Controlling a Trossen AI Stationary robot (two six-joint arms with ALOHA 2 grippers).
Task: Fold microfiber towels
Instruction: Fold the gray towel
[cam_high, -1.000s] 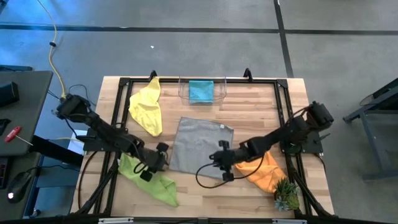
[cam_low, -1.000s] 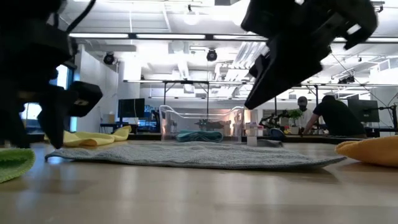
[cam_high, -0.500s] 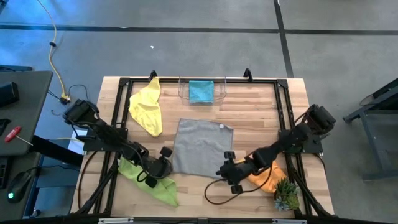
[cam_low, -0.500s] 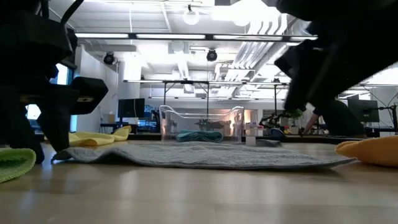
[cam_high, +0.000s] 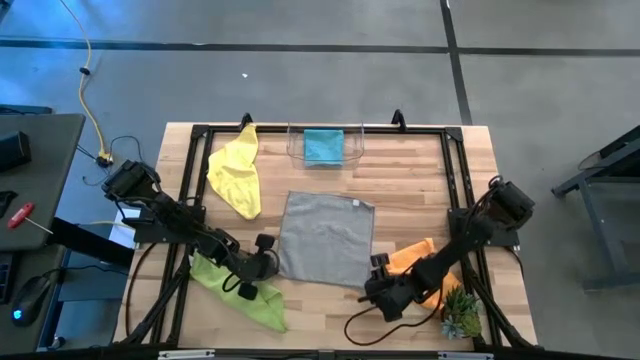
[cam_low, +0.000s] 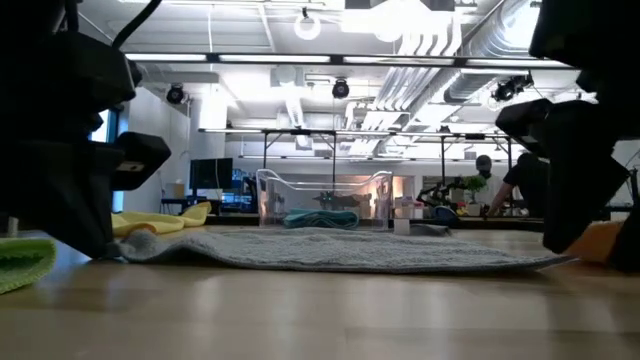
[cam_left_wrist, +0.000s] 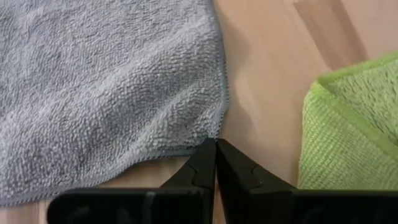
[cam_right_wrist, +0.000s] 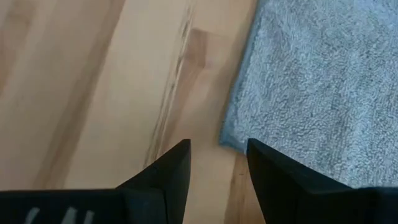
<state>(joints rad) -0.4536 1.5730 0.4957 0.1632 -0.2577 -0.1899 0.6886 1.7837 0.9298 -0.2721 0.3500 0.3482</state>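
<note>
Wood-slat table (cam_high: 400, 170) w/ black frame, workshop floor around it. I've got the grey towel (cam_high: 325, 238) flat mid-table, not folded yet. Left gripper (cam_high: 266, 262) is at its near-left corner; left wrist cam shows the fingers (cam_left_wrist: 205, 163) pressed together right at the corner hem, prob pinching it, though I can't confirm cloth between them. Right gripper (cam_high: 384, 292) sits just off the near-right corner, fingers (cam_right_wrist: 168, 171) parted, nothing held.

Progress: the teal towel (cam_high: 323, 145) lies in the clear bin (cam_high: 352, 148). Yellow towel (cam_high: 236, 172), lime towel (cam_high: 240, 288), orange towel (cam_high: 422, 272) all loose and crumpled. So most is left.

Only the wrist cams show finger gaps; high and low views each show all five towels.
</note>
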